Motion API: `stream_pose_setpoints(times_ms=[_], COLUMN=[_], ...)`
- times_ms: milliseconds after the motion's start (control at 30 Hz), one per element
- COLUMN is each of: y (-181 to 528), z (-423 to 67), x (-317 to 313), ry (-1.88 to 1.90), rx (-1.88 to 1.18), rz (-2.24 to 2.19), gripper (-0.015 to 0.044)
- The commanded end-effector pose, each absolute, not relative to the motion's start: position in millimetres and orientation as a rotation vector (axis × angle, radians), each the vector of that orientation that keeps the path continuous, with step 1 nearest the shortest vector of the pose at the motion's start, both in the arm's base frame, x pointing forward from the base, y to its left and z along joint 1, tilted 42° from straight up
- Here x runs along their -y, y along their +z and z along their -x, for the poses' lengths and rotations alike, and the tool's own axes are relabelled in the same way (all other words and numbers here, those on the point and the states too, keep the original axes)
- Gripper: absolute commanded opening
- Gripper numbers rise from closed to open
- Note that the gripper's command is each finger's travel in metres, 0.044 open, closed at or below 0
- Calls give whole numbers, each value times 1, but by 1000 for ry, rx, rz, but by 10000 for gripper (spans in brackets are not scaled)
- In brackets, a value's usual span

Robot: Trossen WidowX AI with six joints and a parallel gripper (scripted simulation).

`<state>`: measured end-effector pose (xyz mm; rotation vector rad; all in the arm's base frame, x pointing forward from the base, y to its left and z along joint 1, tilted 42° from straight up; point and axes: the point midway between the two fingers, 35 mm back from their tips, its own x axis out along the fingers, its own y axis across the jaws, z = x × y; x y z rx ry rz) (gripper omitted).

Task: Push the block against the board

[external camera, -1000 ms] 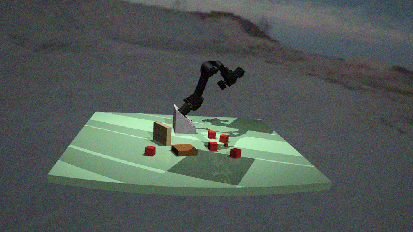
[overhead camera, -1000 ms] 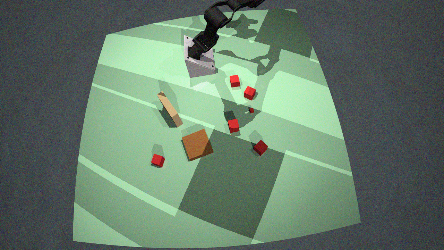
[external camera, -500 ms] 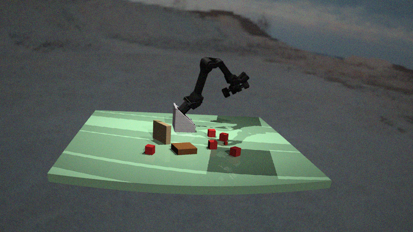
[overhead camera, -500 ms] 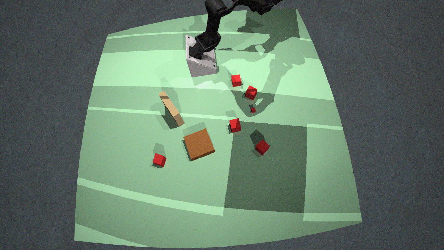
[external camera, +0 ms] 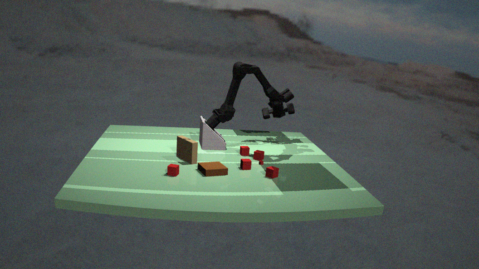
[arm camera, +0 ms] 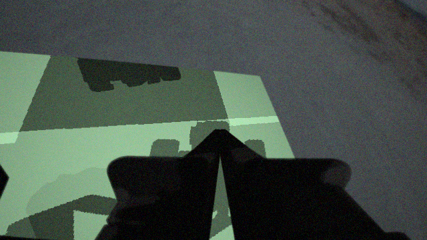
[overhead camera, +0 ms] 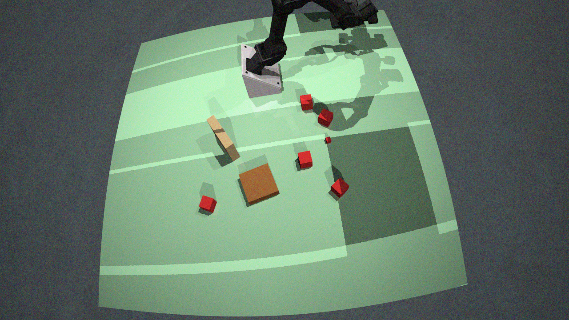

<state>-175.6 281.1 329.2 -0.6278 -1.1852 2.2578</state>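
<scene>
Currently, your black parallel-jaw gripper (external camera: 276, 111) hangs high above the far right part of the pale green striped table (external camera: 224, 209), fingers pressed together with nothing between them; the wrist view shows the fingertips meeting at a point over the table's far corner. The flat, square, brown wooden block (overhead camera: 258, 183) lies near the middle of the table. The light tan wooden board (overhead camera: 222, 137) stands on its long edge just beyond the block, towards the arm's grey wedge-shaped pedestal (overhead camera: 265, 88). You can see a narrow strip of table between the board's near end and the block's far corner, so the two are apart, and their sides are not parallel. Six small red cubes lie scattered about; the nearest to the block (overhead camera: 305, 158) sits on its right, apart from it.
</scene>
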Motion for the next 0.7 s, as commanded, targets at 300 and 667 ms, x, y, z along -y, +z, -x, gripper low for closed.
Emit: stream_pose_setpoints(times_ms=[300,667], y=[298,278], z=[102,33], x=[-331,-352], ry=[2157,2025], rx=[772,494], rz=[751,791], gripper=[0,0])
